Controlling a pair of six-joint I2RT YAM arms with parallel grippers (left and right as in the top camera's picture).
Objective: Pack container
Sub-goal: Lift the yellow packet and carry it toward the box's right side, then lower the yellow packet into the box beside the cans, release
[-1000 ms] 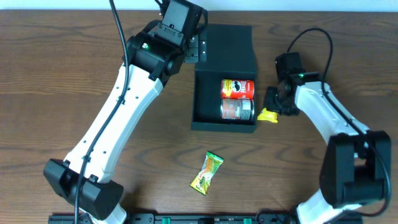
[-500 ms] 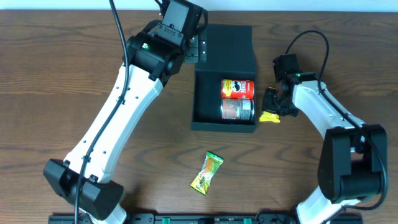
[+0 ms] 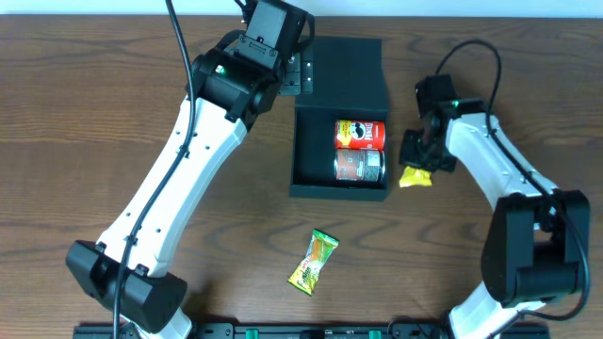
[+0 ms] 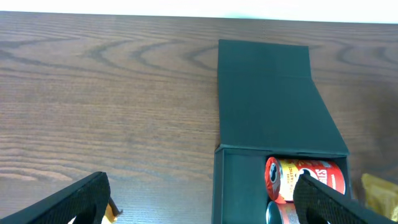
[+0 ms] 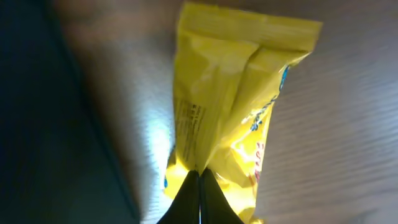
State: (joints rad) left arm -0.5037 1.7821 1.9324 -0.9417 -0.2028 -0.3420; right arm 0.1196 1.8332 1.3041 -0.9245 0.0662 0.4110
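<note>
The dark teal container (image 3: 339,75) stands open at the table's middle back, its lid lying flat behind it. A red Pringles can (image 3: 361,134) and a grey can (image 3: 361,167) lie side by side inside. My right gripper (image 3: 416,160) is just right of the container, shut on a yellow packet (image 3: 415,176). In the right wrist view the closed fingertips (image 5: 199,177) pinch the yellow packet (image 5: 230,106) beside the container's dark wall (image 5: 43,124). My left gripper (image 4: 202,202) is open and empty over the container's left back corner (image 4: 264,93). The red can also shows in the left wrist view (image 4: 305,177).
A green and orange snack packet (image 3: 314,261) lies on the wooden table in front of the container. The left arm (image 3: 179,160) stretches diagonally across the table's left half. The right arm (image 3: 499,179) curves along the right side.
My right gripper has shifted slightly right and away from the container with the yellow packet in its grip. The left arm has not moved.
</note>
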